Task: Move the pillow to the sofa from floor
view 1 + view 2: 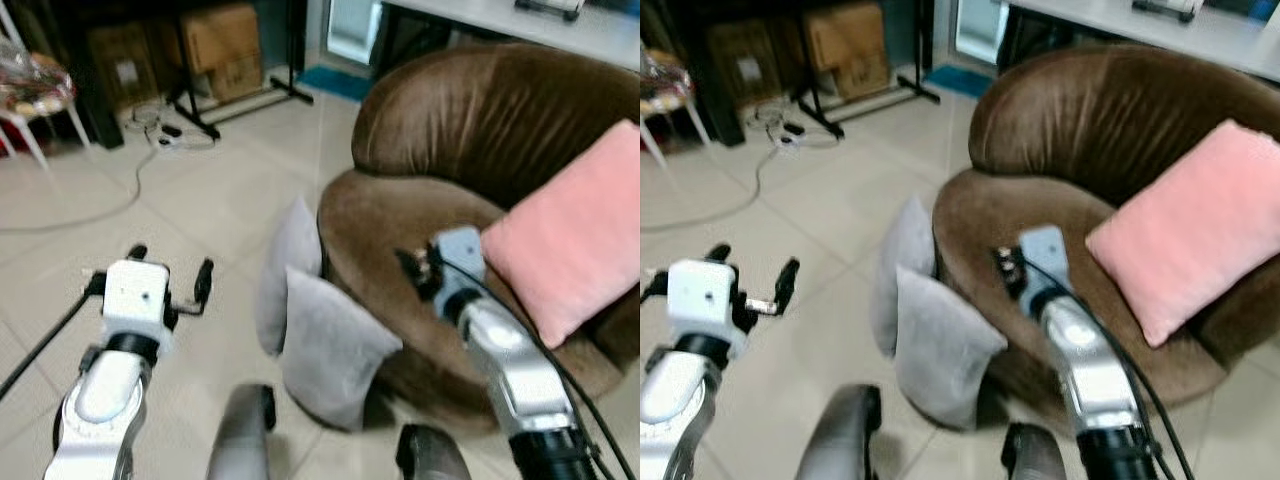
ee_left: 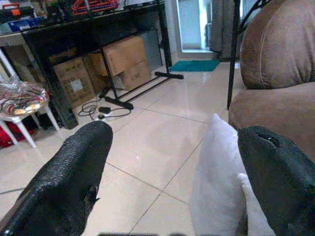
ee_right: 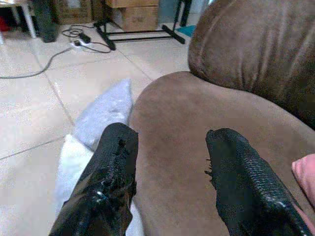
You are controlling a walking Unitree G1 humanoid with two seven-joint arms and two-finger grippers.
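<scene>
Tiled floor [image 1: 230, 190]: pale, carrying all items below

Sofa [image 1: 470, 130]: brown, round-backed, far side cut off by the frame edge

Pink pillow [image 1: 570, 235]: leaning on the sofa's back, at the seat's right edge

Grey pillows, two: front one [image 1: 330, 345] and rear one [image 1: 285, 270], both standing on the floor, leaning against the sofa's front-left edge

Cardboard boxes [image 2: 120, 61]: under a dark rack; a white label on one, too blurred to read

White power strip [image 1: 172, 140] with cables, on the floor near the rack

Left gripper [image 1: 170, 280]: jaws spread wide, holding nothing, above bare floor beside the grey pillows

Right gripper [image 3: 170, 169]: jaws spread, holding nothing, above the sofa seat's front edge
</scene>
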